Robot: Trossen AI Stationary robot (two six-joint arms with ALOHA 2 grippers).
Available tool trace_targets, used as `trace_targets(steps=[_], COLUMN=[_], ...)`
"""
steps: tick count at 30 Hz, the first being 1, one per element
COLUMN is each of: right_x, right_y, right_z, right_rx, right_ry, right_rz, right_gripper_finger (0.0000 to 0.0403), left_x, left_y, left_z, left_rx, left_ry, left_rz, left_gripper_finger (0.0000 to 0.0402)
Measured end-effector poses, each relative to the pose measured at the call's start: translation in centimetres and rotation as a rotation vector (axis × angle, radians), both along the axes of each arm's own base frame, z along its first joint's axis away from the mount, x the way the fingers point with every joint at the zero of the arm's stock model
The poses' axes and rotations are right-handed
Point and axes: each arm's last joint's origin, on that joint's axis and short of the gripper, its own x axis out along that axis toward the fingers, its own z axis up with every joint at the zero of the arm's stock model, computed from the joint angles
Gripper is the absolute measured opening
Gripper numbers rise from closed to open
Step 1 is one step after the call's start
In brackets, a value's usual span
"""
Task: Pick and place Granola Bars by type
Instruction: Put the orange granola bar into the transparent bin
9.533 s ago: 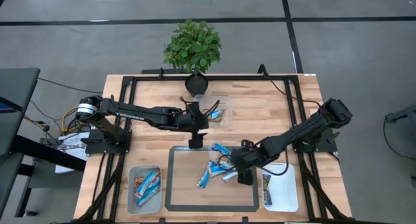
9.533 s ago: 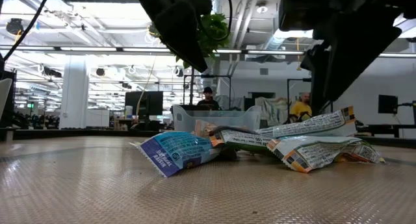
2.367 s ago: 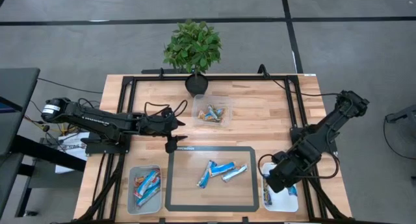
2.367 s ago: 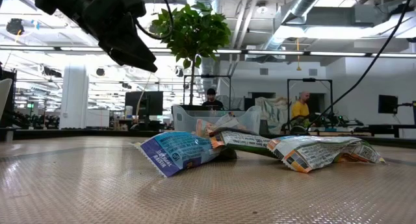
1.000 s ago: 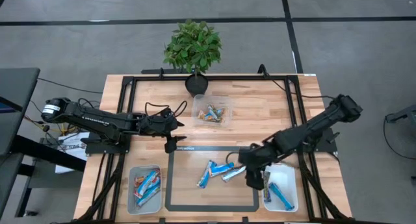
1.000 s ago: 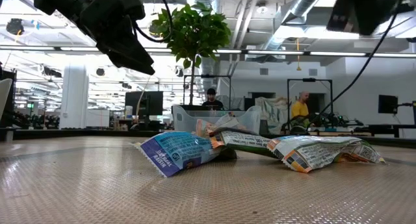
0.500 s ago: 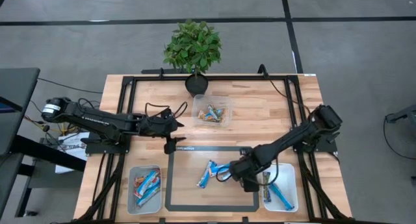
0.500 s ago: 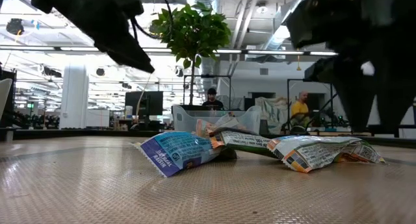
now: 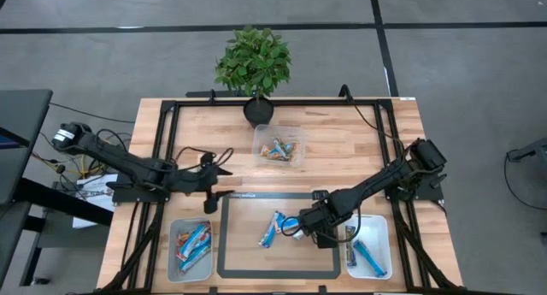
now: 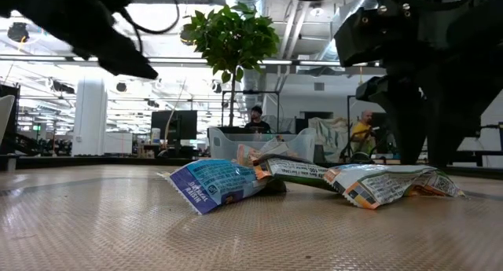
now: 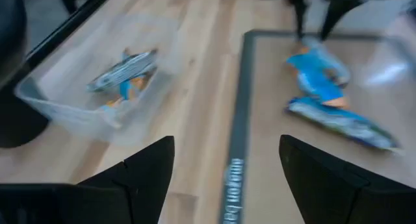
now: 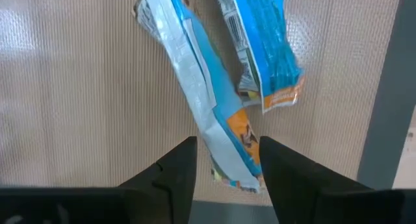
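Three blue-wrapped granola bars lie flat on the grey mat: one (image 9: 272, 230) on its left and two overlapping ones (image 9: 294, 225) under my right gripper. My right gripper (image 9: 313, 230) is open and points down. In the right wrist view its fingers stand on either side of the end of one blue bar (image 12: 220, 130), while a second bar (image 12: 263, 49) lies beside it. My left gripper (image 9: 210, 198) is open and hangs above the bare wood left of the mat, touching nothing. In the low view the bars (image 10: 376, 181) lie below the right gripper (image 10: 424, 137).
A clear bin (image 9: 279, 150) with orange and blue bars stands at the far side. A near-left bin (image 9: 174, 240) holds mixed bars. A white bin (image 9: 382, 244) at near right holds blue bars. A potted plant (image 9: 253, 62) stands at the far edge, and a black frame borders the table.
My right gripper has swung from beside the white bin toward the table's left, over the mat, and come down over the two overlapping bars. My left gripper has drawn back toward the table's left and near edges. The bars have kept still.
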Motion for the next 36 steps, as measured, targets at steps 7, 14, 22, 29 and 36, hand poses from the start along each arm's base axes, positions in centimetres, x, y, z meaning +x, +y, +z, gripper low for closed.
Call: trace_targets(steps=[7,14,22,29,36], right_x=[0.4,0.5,0.6,1.1,1.2], right_y=[-0.1,-0.1,-0.1,0.0,-0.6], right_z=[0.1,0.1,-0.5,-1.3,-1.5], right_rx=[0.012,0.016,0.013,0.016,0.009], right_ry=[-0.031,-0.039,-0.022,-0.025,-0.012], right_rz=[0.001,0.007,0.007,0.001,-0.016], right_gripper_finger=[0.0154,0.0155,0.0154,0.0152,0.0154], left_x=[-3.8,-6.6,-8.8,-10.1,-9.9], left_y=[0.5,1.3,2.1,2.7,2.6], left_z=[-1.0,-2.2,-2.6,-2.9,-3.7], left_rx=[-0.095,-0.151,-0.172,-0.121,-0.048], left_ry=[-0.134,-0.21,-0.249,-0.258,-0.242], left_rz=[-0.123,-0.201,-0.226,-0.243,-0.262], left_gripper_finger=[0.027,0.027,0.027,0.027,0.027])
